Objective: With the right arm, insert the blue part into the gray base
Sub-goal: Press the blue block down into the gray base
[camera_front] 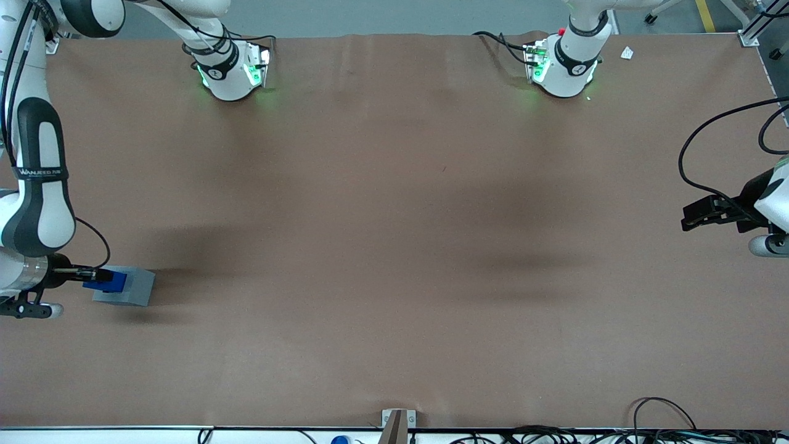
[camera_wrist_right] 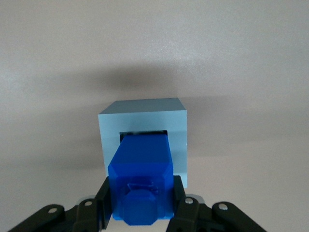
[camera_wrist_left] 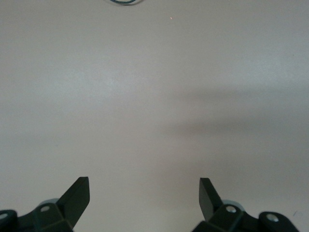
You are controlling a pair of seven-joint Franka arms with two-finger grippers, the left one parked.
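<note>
I am holding the blue part [camera_wrist_right: 141,181] squeezed between my two black fingers [camera_wrist_right: 105,203], one pressing on each of its sides, so my gripper [camera_wrist_right: 141,212] is clamped on it. Its lower end is reaching into the square recess in the top of the gray base [camera_wrist_right: 145,116], with dark slivers of the opening showing around it; how deep it is sitting I cannot tell. Its upper end, with a raised knob on it, is standing clear above the base's top face.

In the front view the blue part [camera_front: 106,281] is showing just left of the gray base [camera_front: 132,287], which is resting on the brown table [camera_front: 394,234] at my working end and fairly near the front camera. My gripper [camera_front: 92,274] is hanging directly over that block, with the right arm [camera_front: 37,185] rising white and black-banded above it. A shadow is stretching across the brown table beside the base.
</note>
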